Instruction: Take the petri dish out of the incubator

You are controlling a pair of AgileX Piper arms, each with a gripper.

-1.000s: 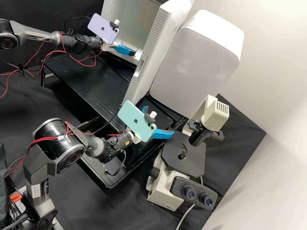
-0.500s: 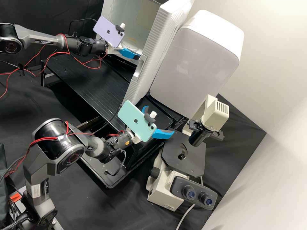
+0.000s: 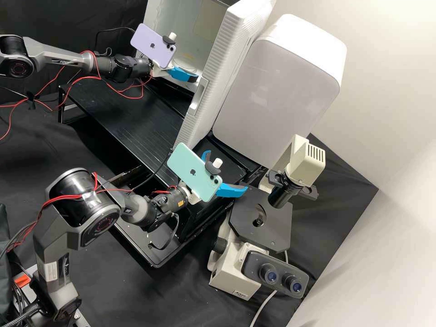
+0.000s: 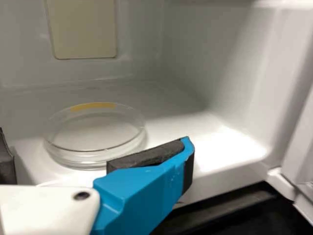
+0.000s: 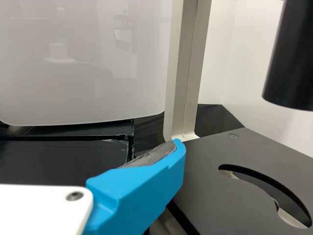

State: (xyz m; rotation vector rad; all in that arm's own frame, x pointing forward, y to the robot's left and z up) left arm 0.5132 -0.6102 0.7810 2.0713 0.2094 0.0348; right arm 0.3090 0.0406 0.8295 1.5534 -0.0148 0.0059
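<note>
A clear round petri dish (image 4: 95, 132) lies flat on the white floor of the incubator (image 4: 215, 142), whose chamber stands open. My left gripper (image 4: 73, 169) is open at the chamber's front edge. The dish is just beyond the fingertips, and I cannot tell if they touch it. One blue finger (image 4: 151, 169) is in front of the dish's rim. In the high view the left gripper (image 3: 184, 74) is at the incubator's opening (image 3: 181, 27). My right gripper (image 3: 222, 175) is open and holds nothing. It is between the incubator's base and the microscope.
A microscope (image 3: 259, 236) stands at the front right, and its black stage (image 5: 234, 176) is right beside my right finger (image 5: 146, 181). A black raised shelf (image 3: 131, 118) runs in front of the incubator. The white door panel (image 3: 281, 86) looms above the right gripper.
My left gripper has moved a little to the right, nearer the incubator's chamber and the dish. The right arm has not moved.
</note>
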